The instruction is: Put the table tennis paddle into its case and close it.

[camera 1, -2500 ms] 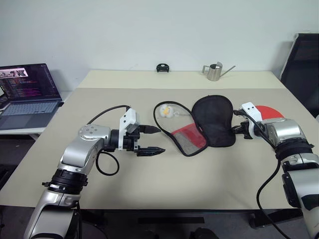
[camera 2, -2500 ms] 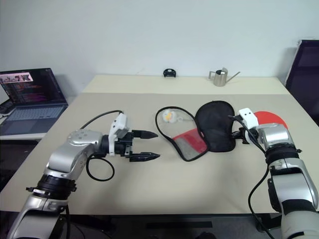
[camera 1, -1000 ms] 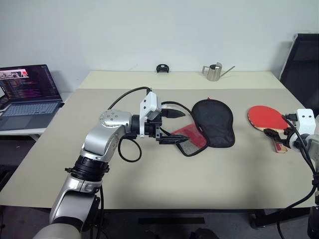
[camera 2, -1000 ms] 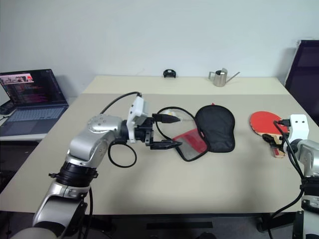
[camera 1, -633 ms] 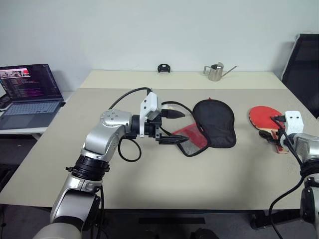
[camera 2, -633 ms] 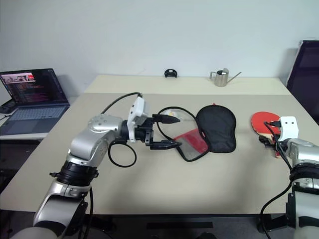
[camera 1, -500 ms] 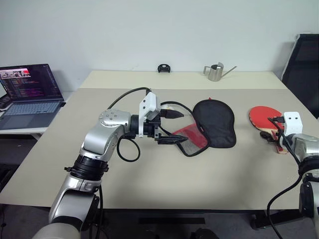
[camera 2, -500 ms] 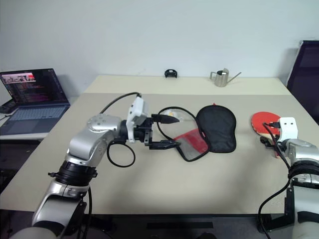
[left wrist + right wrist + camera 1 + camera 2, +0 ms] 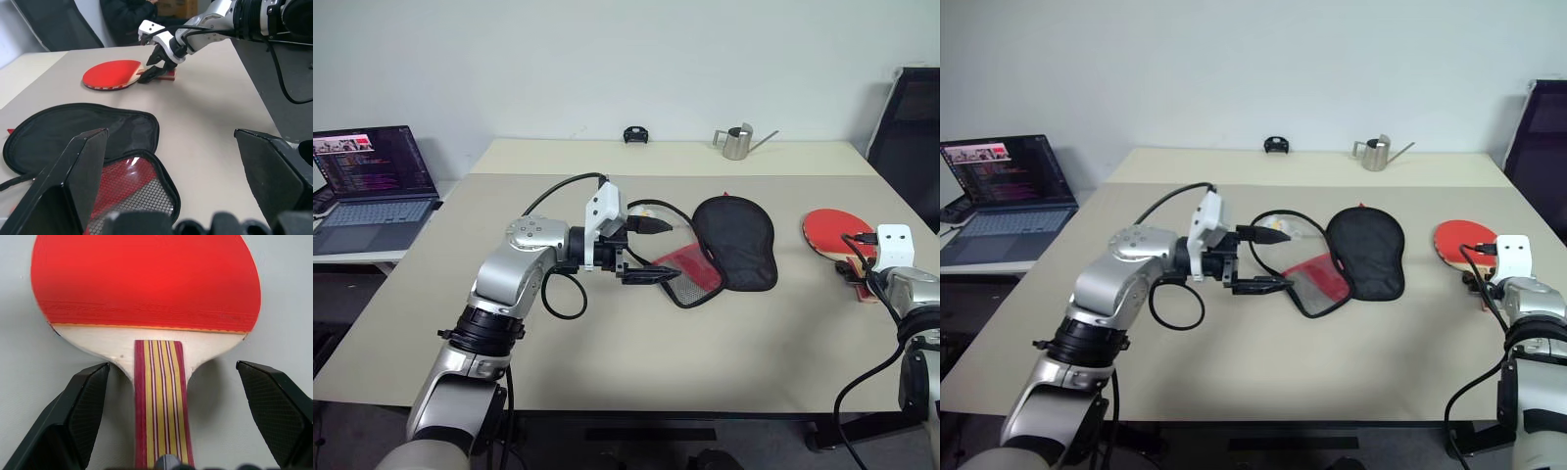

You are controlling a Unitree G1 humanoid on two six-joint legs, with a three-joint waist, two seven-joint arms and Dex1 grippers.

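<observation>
1. Right wrist view: right tool point(image 9: 168, 423), spread wide, straddles the table tennis paddle point(image 9: 146, 289) handle, placed for a grasp.
2. Left tool point(image 9: 644, 250), equally wide, hovers at the unzipped case point(image 9: 720, 245), probably to steady it.
3. Both lie on the worktop point(image 9: 636, 352), well apart.

Paddle point(image 9: 832, 233) flat beside open case point(image 9: 720, 250)

Head pair: high, looking forward and down across the surface point(image 9: 607, 362), both arms in frame.
Left wrist: low, facing right over the case point(image 9: 88, 132) toward the paddle point(image 9: 110, 74).
Right wrist: close above the paddle handle.
Shared: the paddle.
</observation>
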